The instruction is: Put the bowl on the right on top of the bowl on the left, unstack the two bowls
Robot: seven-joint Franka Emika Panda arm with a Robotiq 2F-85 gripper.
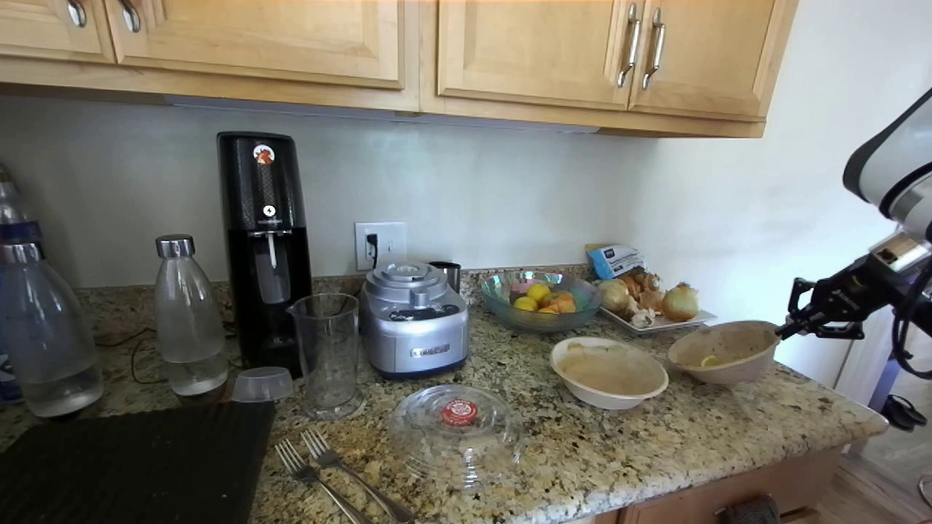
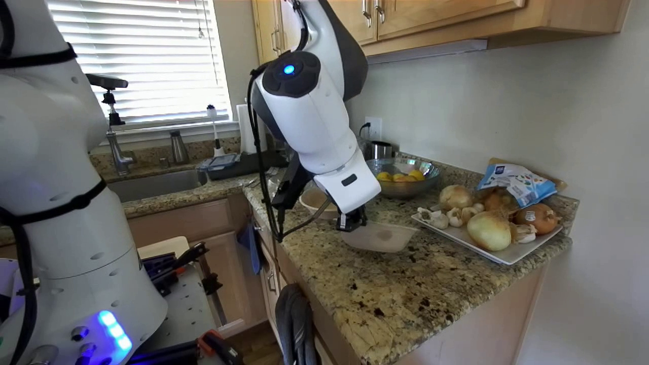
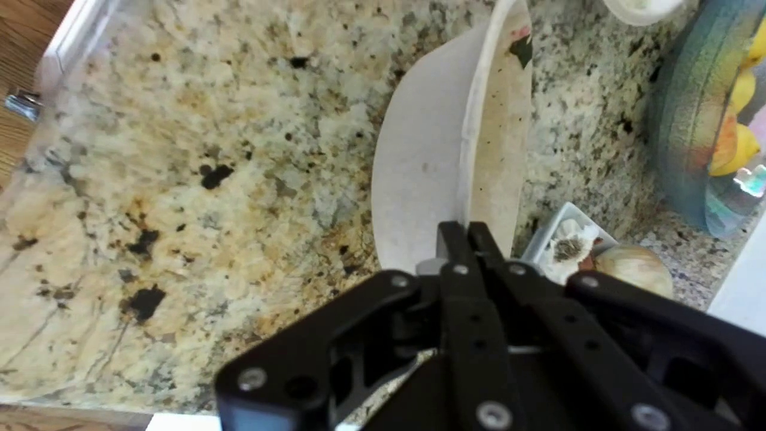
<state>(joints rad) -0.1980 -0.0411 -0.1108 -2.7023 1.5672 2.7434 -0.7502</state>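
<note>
Gripper (image 3: 465, 230) nearly closed, pinching tilted bowl (image 3: 419, 155) by rim; matching bowl (image 1: 611, 372) upright nearby on speckled counter (image 2: 405, 294).

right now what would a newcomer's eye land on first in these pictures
The big white arm would probably win, hanging over the granite counter in an exterior view. Next likely comes the tilted tan bowl with the arm's jaws shut on its rim, beside a matching bowl.

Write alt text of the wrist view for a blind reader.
A black gripper pinches a tilted beige bowl by its rim. Speckled countertop fills much of the left; at right, garlic, an onion and a glass bowl of fruit.
</note>
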